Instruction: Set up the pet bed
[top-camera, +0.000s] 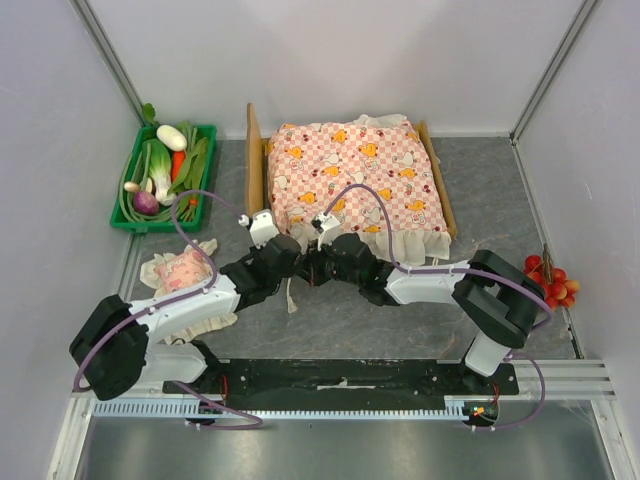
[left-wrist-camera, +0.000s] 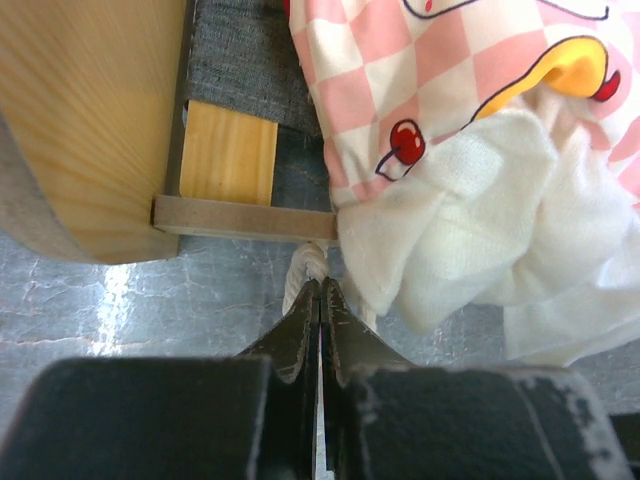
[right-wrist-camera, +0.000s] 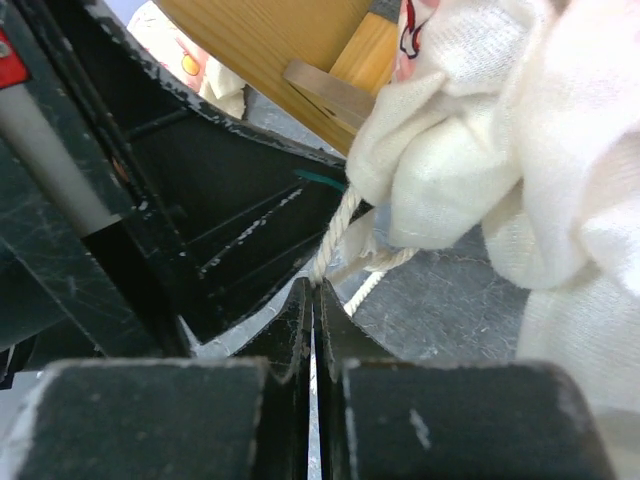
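Nearest the lens, the left claw (left-wrist-camera: 320, 300) is pinched fully shut on a white cord (left-wrist-camera: 305, 265) just below the frame's corner. The right claw (right-wrist-camera: 312, 298) is also clamped tight on a strand of it, probably so the two can tie the mattress (top-camera: 350, 170) down. The pet bed (top-camera: 255, 160) sits at upper centre of the desk (top-camera: 420, 320), with the mattress laid in it.
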